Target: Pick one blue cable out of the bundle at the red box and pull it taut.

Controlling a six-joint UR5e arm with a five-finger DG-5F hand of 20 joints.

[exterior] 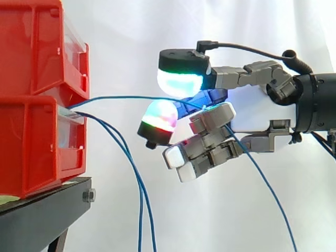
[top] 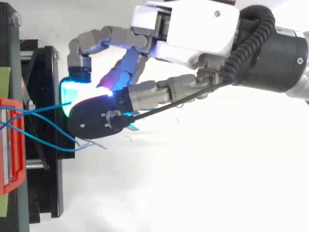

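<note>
- Side view: my hand (exterior: 252, 113) reaches in from the right, level with the gap between the stacked red bins (exterior: 31, 136), and stays well clear of them.
- My fingers are curled and closed on one blue cable (exterior: 121, 97) — it slips in between them just below the cyan-glowing pad (exterior: 181, 79).
- From the front of the bins, where the upper one sits on the lower, that cable runs almost level across the open space to my fingers, with a slight upward bow rather than a dead-straight line.
- Past my fingers, the same cable drops away down and to the right, hanging slack towards the bottom edge.
- A lower pad glows red and green just under the cable; the pale pads beneath it point down and left, away from my palm.
- The loose blue cables (exterior: 140, 210) leave the same gap in the bins and curve down to the right, clear of the black stand (exterior: 37, 215) that carries the bins.
- Behind everything hangs the white curtain (exterior: 157, 26).
- Top view: my hand (top: 193, 29) comes in from the upper right, fingers bent down and left over the stand's edge — the held cable (top: 48, 107) runs from the red bin at the left edge to the glowing pad, crossing another blue strand close to the bin.
</note>
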